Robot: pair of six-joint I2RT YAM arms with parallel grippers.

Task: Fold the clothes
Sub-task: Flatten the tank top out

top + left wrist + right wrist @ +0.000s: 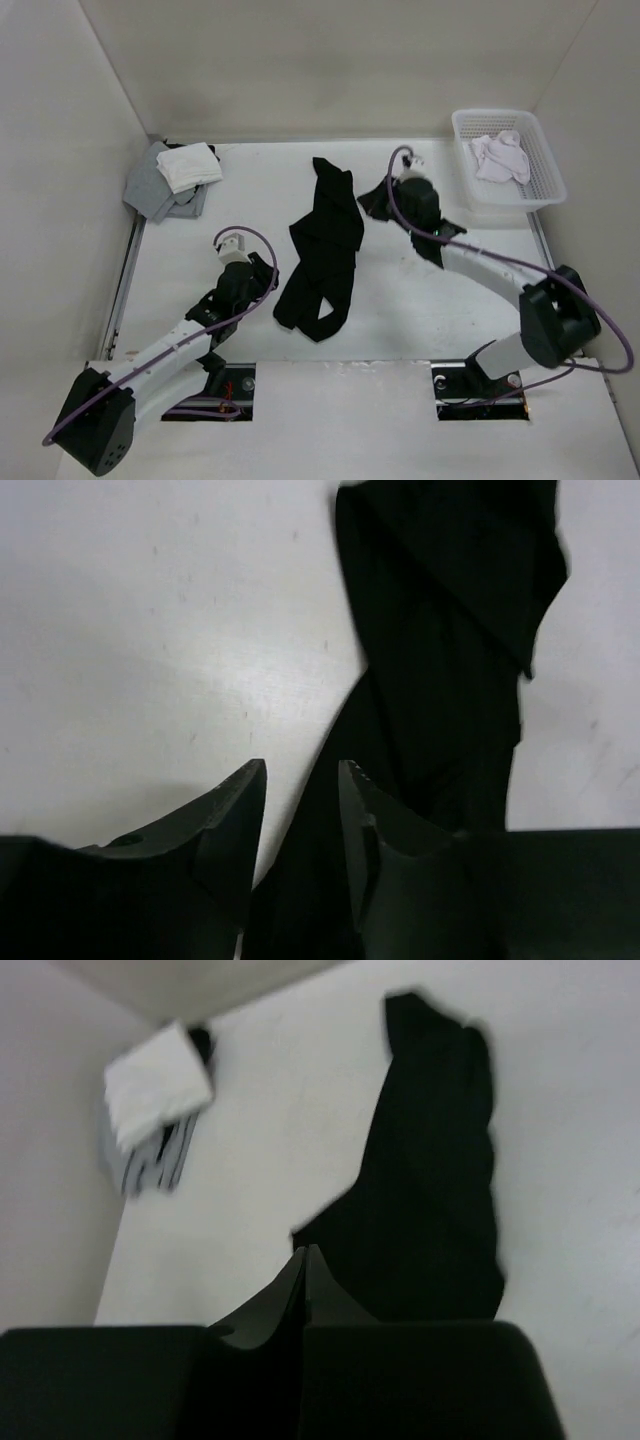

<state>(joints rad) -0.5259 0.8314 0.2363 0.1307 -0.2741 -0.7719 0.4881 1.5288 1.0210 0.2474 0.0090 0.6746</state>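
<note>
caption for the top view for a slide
Black garment bunched in a long strip on the table; left hand by its near end, right hand by its far end.

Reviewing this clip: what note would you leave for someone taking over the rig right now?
Left gripper: jaws apart at the near end of the black garment, not closed on it.
Right gripper: jaws shut at the garment's right edge; unclear whether fabric is pinched.
Garment: mid-table, bunched into a long crumpled strip.
Done: no neat fold visible.
Left: spread it flat, then fold.
</note>
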